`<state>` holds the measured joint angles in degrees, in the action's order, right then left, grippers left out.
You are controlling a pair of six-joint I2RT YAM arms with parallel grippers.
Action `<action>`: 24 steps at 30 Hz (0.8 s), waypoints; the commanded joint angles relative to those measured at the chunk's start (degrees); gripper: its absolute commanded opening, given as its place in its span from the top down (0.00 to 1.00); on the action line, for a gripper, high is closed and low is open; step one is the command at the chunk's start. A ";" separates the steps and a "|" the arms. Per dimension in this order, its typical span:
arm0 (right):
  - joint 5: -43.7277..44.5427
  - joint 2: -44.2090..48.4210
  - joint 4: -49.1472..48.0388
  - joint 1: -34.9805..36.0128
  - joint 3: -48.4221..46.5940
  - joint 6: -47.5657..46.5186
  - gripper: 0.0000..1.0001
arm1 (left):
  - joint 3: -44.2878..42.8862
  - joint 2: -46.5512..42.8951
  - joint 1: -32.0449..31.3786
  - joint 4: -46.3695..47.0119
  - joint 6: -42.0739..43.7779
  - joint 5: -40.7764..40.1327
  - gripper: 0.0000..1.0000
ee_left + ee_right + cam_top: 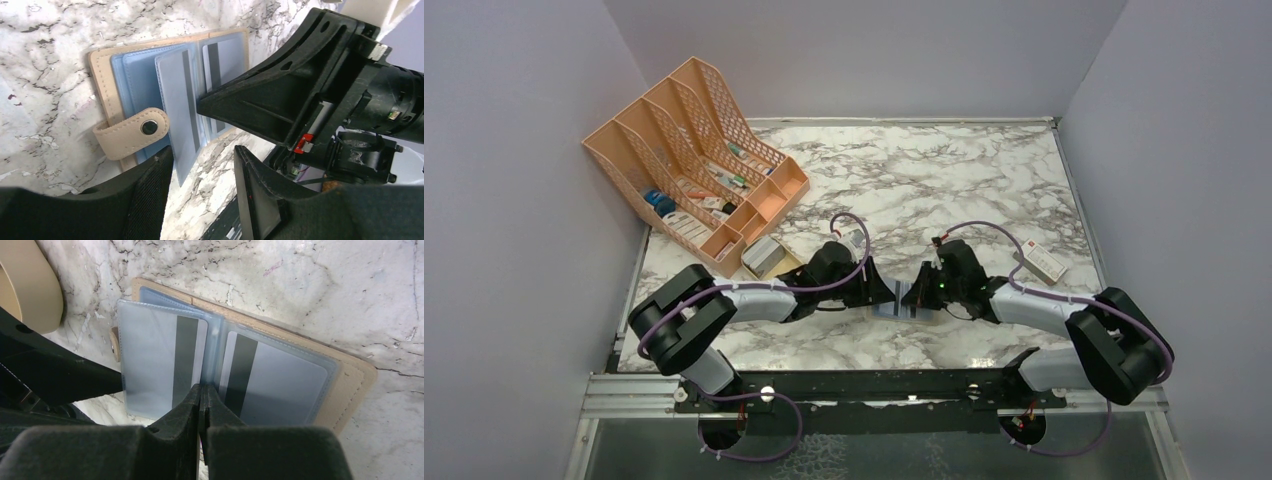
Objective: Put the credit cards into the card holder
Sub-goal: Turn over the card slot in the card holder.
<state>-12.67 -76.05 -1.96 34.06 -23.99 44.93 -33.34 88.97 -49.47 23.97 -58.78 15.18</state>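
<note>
The card holder (347,385) is laid open on the marble table (320,285), between the 2 arms. 2 credit cards (272,382) with dark stripes are seen tucked in its clear sleeves. The right gripper (202,392) is closed, its tips met at the fold between the sleeves; whether a sleeve is pinched cannot be told. The left gripper (204,155) is held open just beside the holder's edge, with nothing gripped. A beige dish (30,290) is seen nearby.
</note>
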 commanded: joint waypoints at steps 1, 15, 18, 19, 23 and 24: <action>1.44 0.77 2.49 0.30 1.15 -0.54 0.96 | -1.35 -1.58 -0.61 1.35 0.69 0.24 0.50; 3.41 5.91 4.55 0.30 -0.32 -1.14 0.87 | -3.80 -0.34 -1.52 1.43 1.83 0.90 0.51; 4.08 6.13 5.69 0.30 -0.94 -0.95 0.86 | -4.30 0.24 -1.68 1.57 1.83 1.07 0.51; 4.52 6.40 6.10 0.27 -1.05 -0.83 0.85 | -4.48 0.44 -1.72 1.67 1.83 1.13 0.51; 7.87 9.73 8.32 0.30 -1.36 -0.56 0.82 | -5.44 1.08 -2.18 2.17 2.01 1.40 0.51; 9.17 10.70 9.18 0.26 -1.59 -0.73 0.82 | -5.68 1.25 -2.27 2.33 2.07 1.38 0.51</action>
<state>-9.08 -69.19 4.25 34.09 -23.94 44.71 -36.71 89.32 -51.03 24.12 -57.89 15.22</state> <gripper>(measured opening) 0.179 0.496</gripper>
